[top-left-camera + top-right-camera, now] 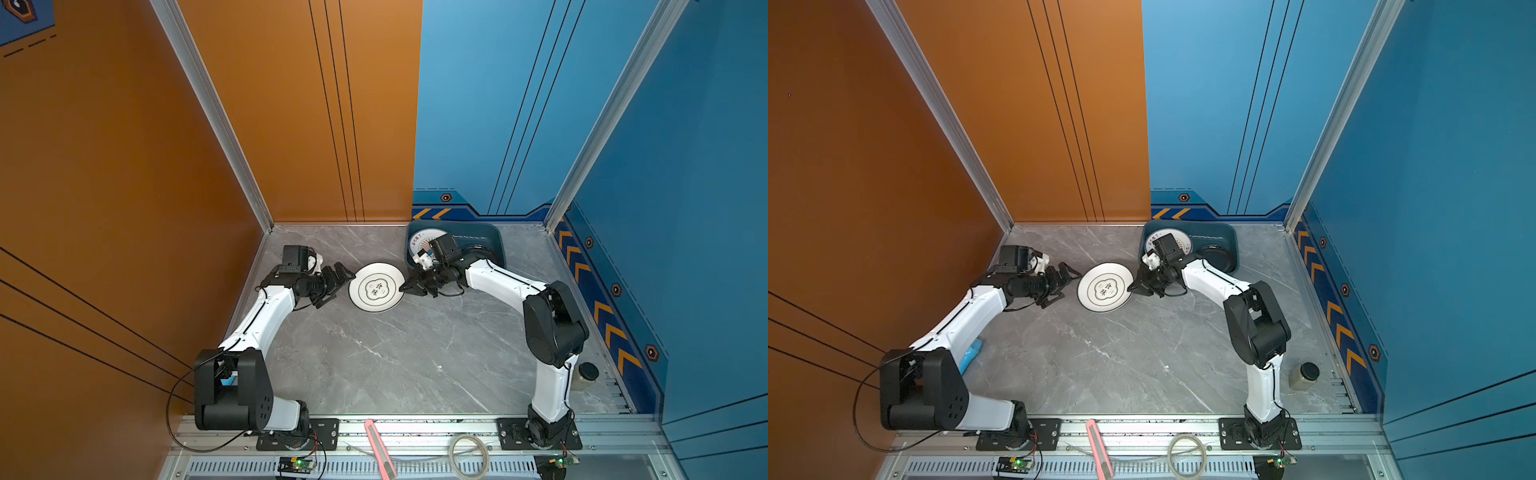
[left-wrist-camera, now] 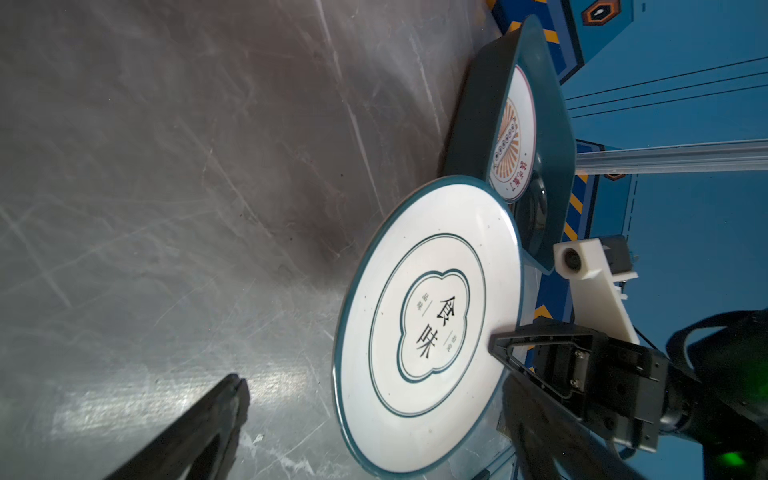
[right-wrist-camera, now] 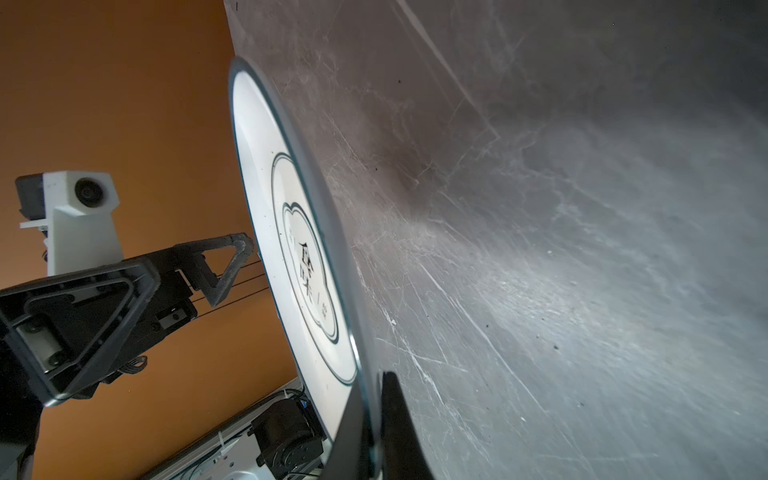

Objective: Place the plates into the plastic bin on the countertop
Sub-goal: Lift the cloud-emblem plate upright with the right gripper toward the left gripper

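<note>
- Quatrefoil plate (image 1: 376,287) (image 1: 1105,287): white, dark rim, black characters in the middle. It sits near the back edge of the surface (image 1: 374,365), about mid-width and just left of the bin.
- In the wrist views the quatrefoil plate (image 2: 428,324) (image 3: 282,232) looks tilted, with the gripped side raised. Cannot tell if its far rim touches the surface.
- Right gripper (image 1: 402,287) (image 1: 1130,287): jaws clamped on the plate's right rim, and the right wrist view shows the rim pinched between the two fingers (image 3: 357,415).
- Left gripper (image 1: 338,286) (image 1: 1065,286): jaws spread wide and holding nothing, just left of the plate and not touching it.
- Plastic bin (image 1: 494,232) (image 1: 1227,230): against the back edge, right of the middle.
- In the bin, a sunburst plate (image 1: 419,240) (image 2: 513,137) lies at the left end and a black plate (image 1: 1214,253) at the right end.
- Right arm partly covers the bin.
- Jar (image 1: 586,376) with a black lid stands near the right edge, toward the front.
</note>
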